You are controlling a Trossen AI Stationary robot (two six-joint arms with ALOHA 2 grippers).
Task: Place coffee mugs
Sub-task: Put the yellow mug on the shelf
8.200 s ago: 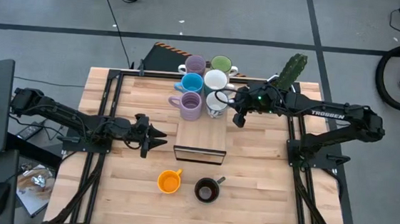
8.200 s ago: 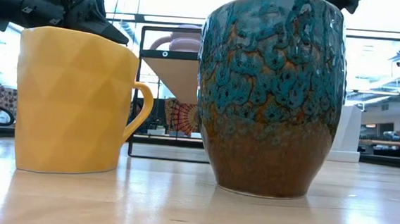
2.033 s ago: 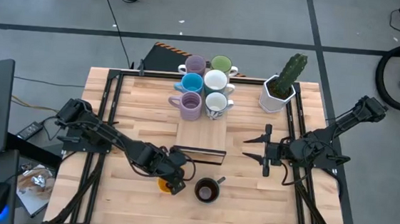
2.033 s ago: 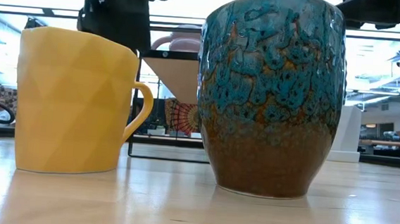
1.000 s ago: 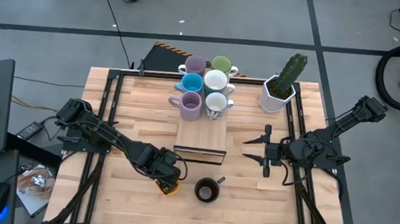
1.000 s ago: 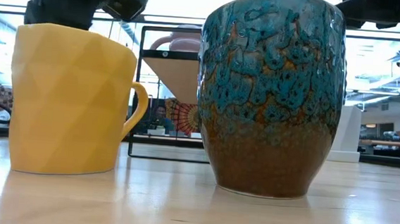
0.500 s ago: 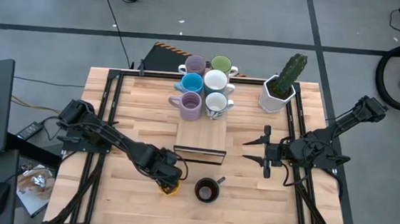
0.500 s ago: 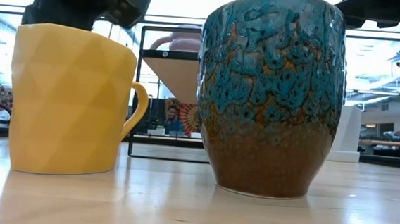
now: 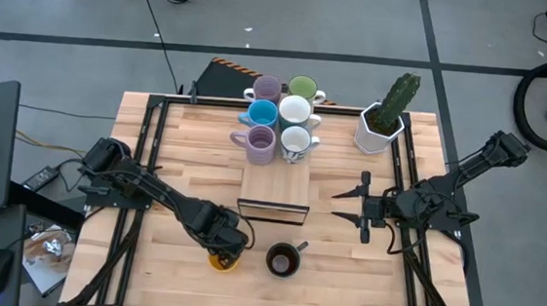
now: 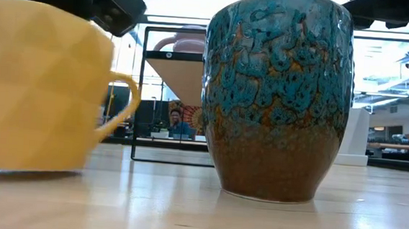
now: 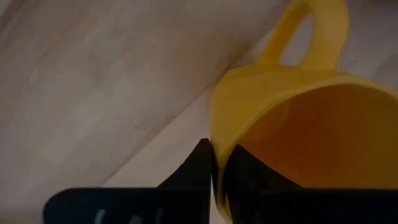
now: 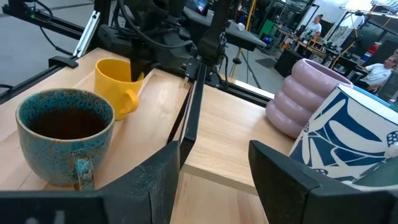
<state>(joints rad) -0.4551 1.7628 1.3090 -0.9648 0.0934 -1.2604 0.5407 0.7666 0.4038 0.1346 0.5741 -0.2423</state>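
Left gripper (image 11: 214, 163) pinching rim of orange mug (image 9: 223, 257) at near table edge, beside black mug (image 9: 282, 261). Lift straight, keep clear of neighbour. Right gripper (image 9: 349, 204) spread, parked right. Versus half-second back: mug shifted, probably tilted; low view smeared.

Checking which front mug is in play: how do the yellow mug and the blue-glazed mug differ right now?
The yellow mug is plain and faceted; the blue-glazed mug is mottled teal over brown. The left hand is shut on the yellow mug's rim, one finger inside and one outside; nothing touches the blue-glazed mug. The yellow mug looks smaller than the blue-glazed mug. Both are upright, handled and stand in front of the wooden stand.
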